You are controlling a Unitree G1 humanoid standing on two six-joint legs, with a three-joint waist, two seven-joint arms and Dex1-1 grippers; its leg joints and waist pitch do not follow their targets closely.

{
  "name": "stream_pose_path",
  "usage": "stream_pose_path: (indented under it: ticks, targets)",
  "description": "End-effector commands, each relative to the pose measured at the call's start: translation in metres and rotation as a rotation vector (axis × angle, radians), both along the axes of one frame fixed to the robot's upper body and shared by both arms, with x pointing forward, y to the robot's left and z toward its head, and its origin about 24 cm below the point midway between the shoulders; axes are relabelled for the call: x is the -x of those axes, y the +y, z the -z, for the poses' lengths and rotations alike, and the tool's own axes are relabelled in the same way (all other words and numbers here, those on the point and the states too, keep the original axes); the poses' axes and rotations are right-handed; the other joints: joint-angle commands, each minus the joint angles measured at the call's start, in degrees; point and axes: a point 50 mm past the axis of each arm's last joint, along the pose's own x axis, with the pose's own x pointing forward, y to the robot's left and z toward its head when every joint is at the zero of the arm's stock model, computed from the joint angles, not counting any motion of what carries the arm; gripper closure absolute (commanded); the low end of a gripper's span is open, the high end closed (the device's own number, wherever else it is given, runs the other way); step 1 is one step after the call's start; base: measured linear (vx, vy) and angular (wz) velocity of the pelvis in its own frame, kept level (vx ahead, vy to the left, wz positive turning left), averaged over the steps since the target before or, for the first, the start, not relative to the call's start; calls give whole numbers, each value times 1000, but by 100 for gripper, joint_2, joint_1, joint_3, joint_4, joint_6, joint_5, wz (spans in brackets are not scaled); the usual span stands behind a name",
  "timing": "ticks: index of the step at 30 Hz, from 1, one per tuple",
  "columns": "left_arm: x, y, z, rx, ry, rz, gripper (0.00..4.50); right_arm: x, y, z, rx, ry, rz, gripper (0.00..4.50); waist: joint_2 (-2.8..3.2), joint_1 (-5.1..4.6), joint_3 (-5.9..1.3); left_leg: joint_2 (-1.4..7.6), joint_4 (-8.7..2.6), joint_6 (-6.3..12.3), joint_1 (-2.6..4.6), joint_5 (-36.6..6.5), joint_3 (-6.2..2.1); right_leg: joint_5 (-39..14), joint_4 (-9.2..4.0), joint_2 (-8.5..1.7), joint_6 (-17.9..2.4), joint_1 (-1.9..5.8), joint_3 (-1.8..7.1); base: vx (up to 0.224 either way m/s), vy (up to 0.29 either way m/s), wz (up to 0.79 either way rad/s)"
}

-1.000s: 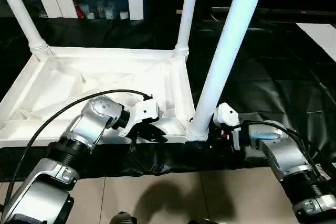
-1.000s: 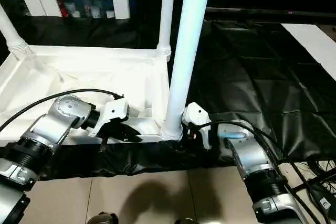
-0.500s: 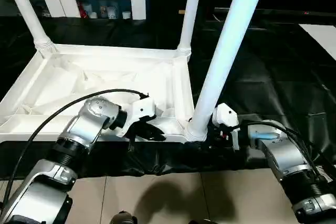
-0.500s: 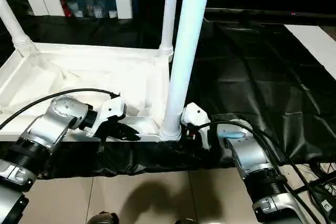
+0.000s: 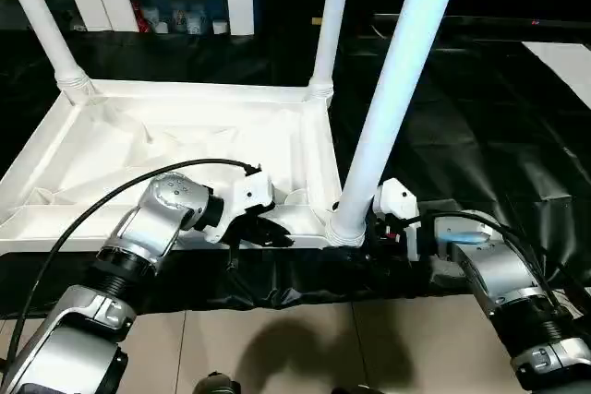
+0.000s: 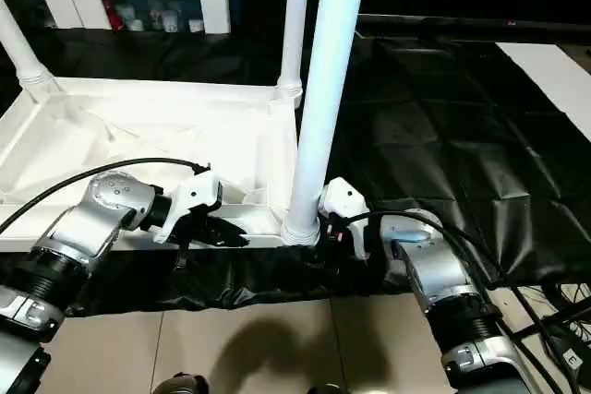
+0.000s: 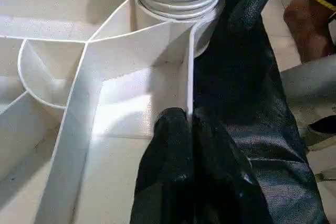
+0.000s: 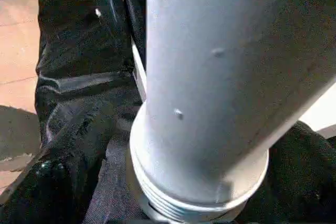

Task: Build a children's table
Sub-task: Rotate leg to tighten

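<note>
Right jaws wider around leg

Tabletop upside down on black sheeting, three legs standing in its corner sockets.

You see the top ribbed side up, the near leg upright in its near right socket. Your left end effector rests on the near rim; your right end effector sits against the leg's base. Two more legs stand behind.

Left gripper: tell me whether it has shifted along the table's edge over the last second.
No. The left gripper stays clamped on the tabletop at its near rim, the same gap from the near leg; only the camera shifted slightly.
</note>
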Motion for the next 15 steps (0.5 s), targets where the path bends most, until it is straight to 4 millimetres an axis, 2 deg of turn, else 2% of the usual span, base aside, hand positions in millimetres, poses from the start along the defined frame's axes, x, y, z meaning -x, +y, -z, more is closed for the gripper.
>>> stream_pose_path:
  ticks: [1, 2, 3, 4, 11, 15]
  targets:
    - [0, -1, -3, 35, 1, -6, 422, 0, -5, 7, 46, 27, 17, 1, 4, 28, -461, 108, -320, 241, 102, -1349, 21, -813, -363, -252, -1413, 311, 214, 0, 0, 0]
    - [0, 0, -3, 35, 1, -7, 422, 0, -5, 7, 46, 27, 17, 1, 4, 30, -465, 107, -317, 245, 100, -1331, 20, -789, -357, -255, -1418, 316, 215, 0, 0, 0]
    - [0, 0, -3, 29, -9, -7, 391, 1, -5, 7, 47, 25, 17, 0, 2, 35, -471, 108, -312, 256, 100, -1300, 22, -745, -352, -257, -1434, 318, 214, 0, 0, 0]
    - [0, 0, -3, 29, -9, -7, 387, 1, -5, 7, 47, 25, 17, 0, 4, 35, -469, 108, -312, 259, 98, -1294, 21, -732, -349, -256, -1440, 317, 213, 0, 0, 0]
    - [1, 5, -1, 10, -7, 1, 387, 1, -5, 8, 44, 25, 15, 0, 5, 37, -453, 110, -323, 183, 107, -1496, 15, -1083, -379, -259, -1342, 303, 215, 0, 0, 0]
    - [1, 7, -1, -1, -2, 1, 387, 1, -5, 8, 45, 25, 14, 0, 7, 38, -465, 109, -315, 192, 105, -1415, 14, -903, -354, -249, -1377, 306, 214, 0, 0, 0]
